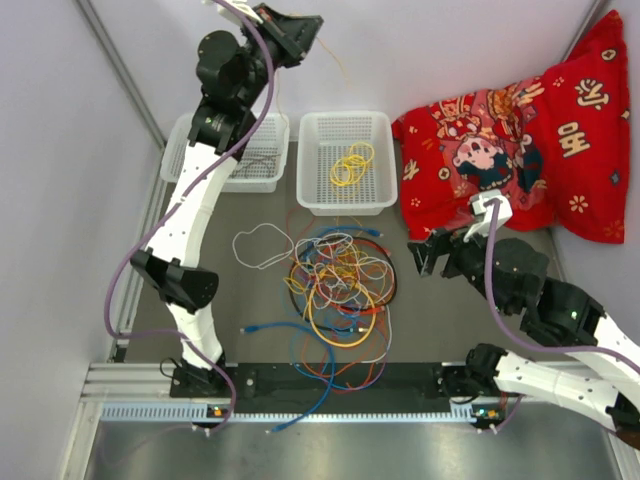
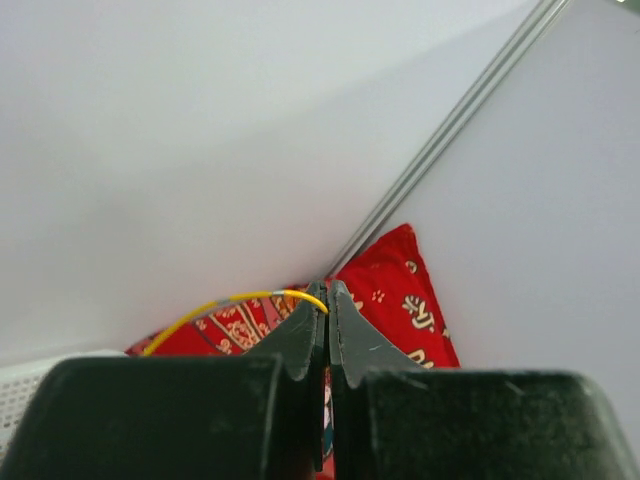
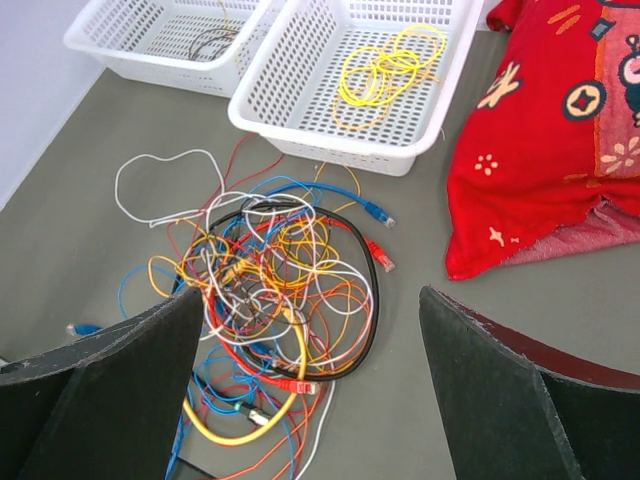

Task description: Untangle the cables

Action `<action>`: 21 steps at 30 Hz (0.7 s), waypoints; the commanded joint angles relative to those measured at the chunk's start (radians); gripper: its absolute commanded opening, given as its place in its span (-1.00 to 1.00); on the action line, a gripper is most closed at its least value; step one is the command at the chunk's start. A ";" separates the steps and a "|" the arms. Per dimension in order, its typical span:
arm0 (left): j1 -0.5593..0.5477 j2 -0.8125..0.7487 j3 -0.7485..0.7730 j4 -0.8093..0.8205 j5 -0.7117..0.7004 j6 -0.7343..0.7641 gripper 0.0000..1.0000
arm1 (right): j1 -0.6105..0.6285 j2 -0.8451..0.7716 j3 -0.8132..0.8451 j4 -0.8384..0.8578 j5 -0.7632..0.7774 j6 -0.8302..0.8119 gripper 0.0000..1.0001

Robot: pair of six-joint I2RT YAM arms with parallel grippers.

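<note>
Left pincer [image 2: 328,300]: lifted high at the far side of the bench [image 3: 560,300], jaws pressed together on one yellow wire [image 2: 235,298]. The wire arcs away from the tips and trails down toward the baskets. My guess is the height serves to draw the strand free and carry it over for sorting.

Right pincer [image 3: 308,300]: spread wide, nothing in it. It hangs well above the table beside the tangle of cables [image 1: 330,290], near the pillow [image 1: 520,140]. It looks poised for the next pick or to pin the heap.

Count:
- Baskets: two, white and perforated, side by side at the far edge.
- The right basket [image 1: 375,195] has a yellow coil [image 3: 385,70]. I can't tell how many strands are in it.
- The left basket [image 3: 120,50] has a dark wire [image 3: 210,40], partly hidden by the arm in the top view.
- Pillow: one, red and patterned, far right corner.
- Heap: one, mid-bench, in yellow, orange, blue, white, red and black. The strands are too interlaced to count.
- White loop [image 1: 262,245]: one, lying at the heap's left edge.
- A few plug ends show, blue and red.

Most of the sorting is ahead, by my reading.
</note>
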 commanded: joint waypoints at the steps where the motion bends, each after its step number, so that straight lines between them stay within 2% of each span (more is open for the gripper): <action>1: 0.001 -0.073 0.022 0.068 -0.026 0.042 -1.00 | 0.011 -0.014 0.025 -0.002 0.024 0.022 0.76; 8: 0.000 -0.088 0.039 0.107 -0.066 0.095 -1.00 | 0.011 -0.031 0.017 -0.012 0.032 0.026 0.76; 21: 0.000 -0.004 -0.007 0.093 0.026 -0.004 -1.00 | 0.011 -0.037 0.011 -0.013 0.040 0.029 0.76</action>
